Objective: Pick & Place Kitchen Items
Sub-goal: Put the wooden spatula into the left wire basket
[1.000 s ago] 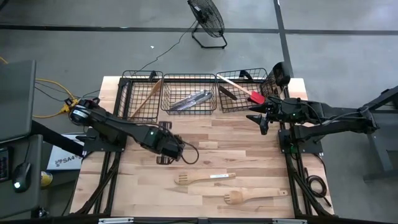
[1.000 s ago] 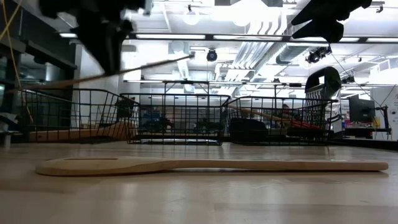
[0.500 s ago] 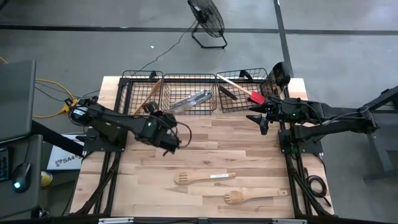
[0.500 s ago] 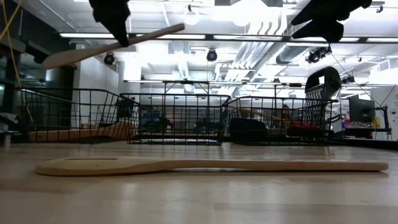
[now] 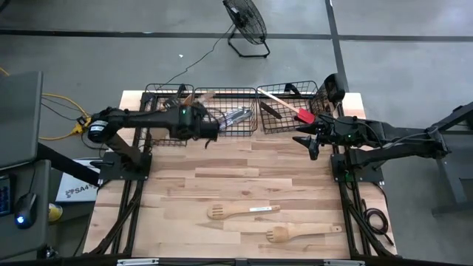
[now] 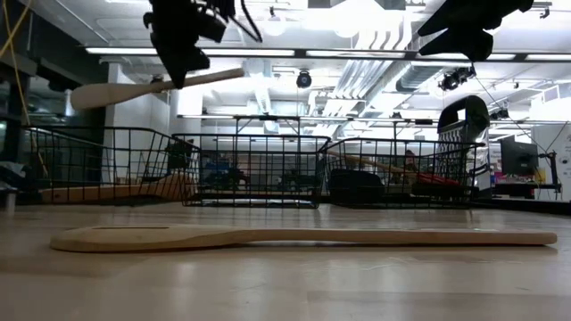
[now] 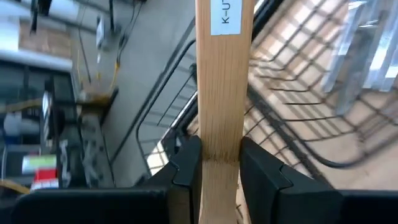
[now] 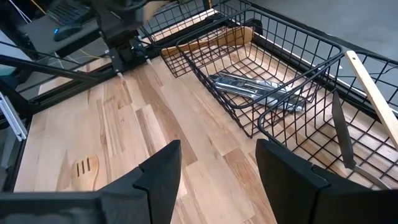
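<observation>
My left gripper point(image 5: 205, 125) is shut on a pale wooden utensil point(image 6: 134, 87) and holds it in the air over the near rims of the left wire basket point(image 5: 166, 118) and the middle one point(image 5: 225, 111). Two more pale wooden slotted utensils point(image 5: 244, 212) point(image 5: 304, 233) lie flat on the table near its front edge. My right gripper point(image 5: 310, 142) is open and empty in the air by the right basket point(image 5: 288, 111). That basket holds a red-headed spatula point(image 5: 301, 114) and black tools. The middle basket holds silver cutlery point(image 5: 230, 118). My left gripper pinches the flat wooden handle point(image 7: 221, 134) by its two narrow edges between its two fingers, a little short of the white label point(image 7: 225, 15). The fingers come from above and lie across the handle point(image 6: 183, 78). The utensil is lifted clear, nearly level, its broad end point(image 6: 85, 94) a little lower.
Three black wire baskets stand in a row along the table's far edge; the left one holds wooden utensils point(image 5: 174, 118). Bare tabletop point(image 5: 244, 166) lies between the baskets and the two utensils near the front. A fan point(image 5: 247, 22) stands on the floor beyond the table.
My left gripper has risen and gone from the middle of the table toward the far edge, up to the baskets, carrying the wooden utensil. The utensil has stayed clear of the table and has levelled out somewhat. My right gripper has kept still.
</observation>
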You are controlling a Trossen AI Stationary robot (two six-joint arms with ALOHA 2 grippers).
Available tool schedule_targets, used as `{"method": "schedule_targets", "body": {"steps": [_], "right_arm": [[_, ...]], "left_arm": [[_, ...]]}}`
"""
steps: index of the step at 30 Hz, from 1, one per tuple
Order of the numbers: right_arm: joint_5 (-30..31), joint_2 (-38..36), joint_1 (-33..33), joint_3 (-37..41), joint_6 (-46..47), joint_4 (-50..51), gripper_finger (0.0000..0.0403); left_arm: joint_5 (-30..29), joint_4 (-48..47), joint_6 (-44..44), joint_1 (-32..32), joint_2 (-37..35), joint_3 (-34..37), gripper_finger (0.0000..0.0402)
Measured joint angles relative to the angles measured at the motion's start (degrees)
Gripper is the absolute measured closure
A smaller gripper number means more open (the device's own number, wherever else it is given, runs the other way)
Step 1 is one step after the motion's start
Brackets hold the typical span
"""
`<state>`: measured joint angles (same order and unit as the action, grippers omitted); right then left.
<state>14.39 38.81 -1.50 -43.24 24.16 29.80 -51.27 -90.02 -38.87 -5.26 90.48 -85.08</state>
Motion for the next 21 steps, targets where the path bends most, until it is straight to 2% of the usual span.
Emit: {"method": "schedule_targets", "body": {"steps": [10,21], "right_arm": [[0.0,-0.01,0.02,0.0,-0.17,0.02,0.0203],[0.0,-0.01,0.02,0.0,-0.21,0.02,0.0203]], "left_arm": [[1.73,0.04,2.44,-14.73,0.0,0.02,0.0325],[12.41,2.4,10.27,-26.03,0.0,0.08,0.0325]]}}
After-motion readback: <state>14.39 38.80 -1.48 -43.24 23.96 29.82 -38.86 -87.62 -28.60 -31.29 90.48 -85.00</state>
